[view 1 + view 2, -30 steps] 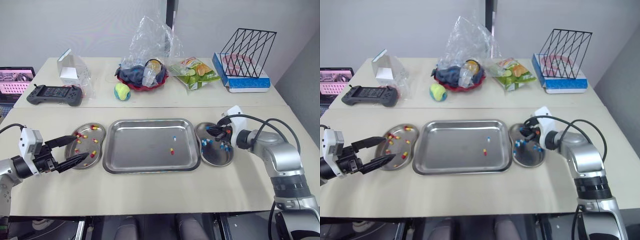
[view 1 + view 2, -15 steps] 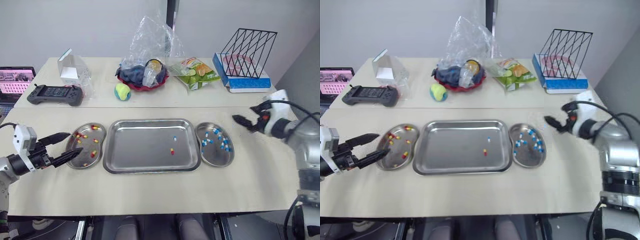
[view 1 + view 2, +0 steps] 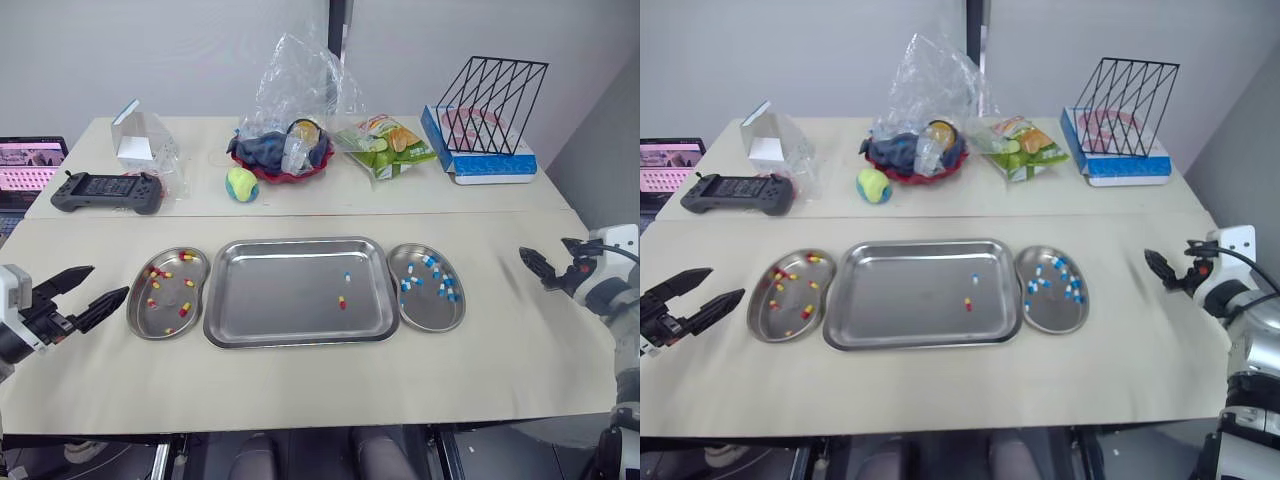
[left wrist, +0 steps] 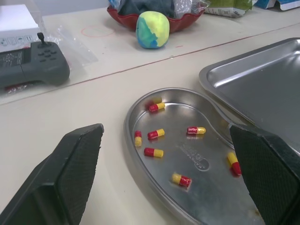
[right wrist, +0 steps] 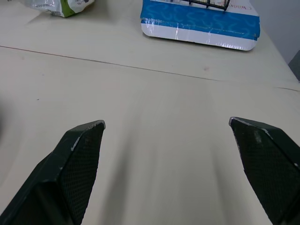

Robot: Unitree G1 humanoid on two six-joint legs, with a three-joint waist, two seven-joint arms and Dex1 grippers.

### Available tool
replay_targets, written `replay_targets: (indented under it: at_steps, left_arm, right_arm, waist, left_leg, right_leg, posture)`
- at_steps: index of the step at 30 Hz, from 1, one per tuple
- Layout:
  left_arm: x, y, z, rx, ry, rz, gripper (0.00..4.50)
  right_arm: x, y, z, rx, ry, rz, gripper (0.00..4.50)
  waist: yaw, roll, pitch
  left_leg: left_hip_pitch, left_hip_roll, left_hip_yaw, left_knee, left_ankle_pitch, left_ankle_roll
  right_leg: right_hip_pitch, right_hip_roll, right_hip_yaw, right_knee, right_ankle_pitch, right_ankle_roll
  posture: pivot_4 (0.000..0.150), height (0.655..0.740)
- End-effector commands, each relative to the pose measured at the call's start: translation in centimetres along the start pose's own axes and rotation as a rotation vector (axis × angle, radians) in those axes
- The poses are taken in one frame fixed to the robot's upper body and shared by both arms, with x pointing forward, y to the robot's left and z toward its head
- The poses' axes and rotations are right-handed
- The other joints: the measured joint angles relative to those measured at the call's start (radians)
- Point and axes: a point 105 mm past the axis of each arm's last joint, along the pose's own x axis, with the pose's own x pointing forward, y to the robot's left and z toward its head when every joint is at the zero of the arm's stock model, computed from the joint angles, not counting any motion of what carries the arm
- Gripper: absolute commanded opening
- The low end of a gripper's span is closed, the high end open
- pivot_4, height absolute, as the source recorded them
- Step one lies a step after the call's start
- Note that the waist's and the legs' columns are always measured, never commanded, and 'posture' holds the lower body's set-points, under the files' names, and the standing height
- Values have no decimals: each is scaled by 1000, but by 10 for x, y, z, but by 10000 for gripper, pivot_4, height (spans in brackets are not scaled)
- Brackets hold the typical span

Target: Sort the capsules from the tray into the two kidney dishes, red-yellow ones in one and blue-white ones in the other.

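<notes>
Hard to see: we cannot count the capsules in the left dish [image 3: 170, 292] for sure. In the left wrist view the black fingers [image 4: 61, 178] cover its near end, and the tray [image 3: 280, 290] is cut off at the edge. The pieces in the right dish [image 3: 432, 312] are too small for us to read how each one lies.
Left in the tray: we see one red-yellow capsule [image 3: 342, 301] and one blue-white capsule [image 3: 348, 276]. They lie near each other but apart, right of the tray's middle.
Their lie: each seems to have its long axis running roughly away from the robot. We cannot tell which coloured end is nearer.
Tray: flat on the bench [image 3: 300, 390], between the two dishes, its long axis running left to right.
Dishes: each sits just beside a short end of the tray, long axis running away from the robot. The left one holds red-yellow pieces lying at mixed angles, the right one blue-white pieces.
Left claw [image 3: 108, 281]: released, spread wide and empty, over the bench to the left of the left dish and pointing toward it.
Right claw [image 5: 166, 123]: released, spread wide and empty, over bare bench well to the right of the right dish.
</notes>
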Motion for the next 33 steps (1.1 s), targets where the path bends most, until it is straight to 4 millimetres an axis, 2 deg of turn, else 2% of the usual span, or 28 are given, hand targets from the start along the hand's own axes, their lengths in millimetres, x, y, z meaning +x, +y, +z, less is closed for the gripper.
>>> replay_targets:
  at_steps: [1, 10, 19, 24, 30, 33]
  left_arm:
    - [-11, 8, 6, 28, -39, 61, 45000]
    - [-13, 8, 5, 31, -34, 70, 45000]
    - [-13, 10, 7, 35, -40, 91, 45000]
    - [-5, 3, 12, 9, -57, 69, 45000]
    - [19, -30, 33, -64, -112, -89, 45000]
    - [39, -50, 46, -46, -114, -186, 45000]
  right_arm:
    - [-3, -8, 6, 9, -46, -48, 44787]
    - [1, 0, 10, 9, -47, -8, 44787]
    - [4, 2, 20, 57, -61, 26, 44787]
    - [6, 4, 16, 12, -14, 26, 44787]
    - [4, 42, 24, -37, -66, 235, 44787]
    - [-16, 77, 30, 34, -22, 504, 44787]
  waist:
    - [0, 0, 0]
    - [2, 0, 0]
    - [2, 0, 0]
    - [5, 0, 0]
    - [4, 0, 0]
    - [11, 0, 0]
  left_leg:
    - [0, 0, 0, 0, 0, 0]
    - [6, 0, 0, 0, 0, 0]
    - [7, 0, 0, -1, 0, 0]
    - [7, 0, 0, -1, 0, 0]
    - [7, 0, 0, -1, 0, 0]
    - [7, 0, -1, -1, 0, 0]
  right_leg:
    - [0, 0, 0, 0, 0, 0]
    - [8, 0, 0, -3, 0, 0]
    - [9, 0, 0, -3, 0, 0]
    - [9, 0, -1, -4, 0, 0]
    - [9, 0, -1, -3, 0, 0]
    - [9, 0, -1, -4, 0, 0]
  posture:
    - [1500, 7174]
    - [1500, 7174]
    - [1500, 7174]
    - [1500, 7174]
    - [1500, 7174]
    - [1500, 7174]
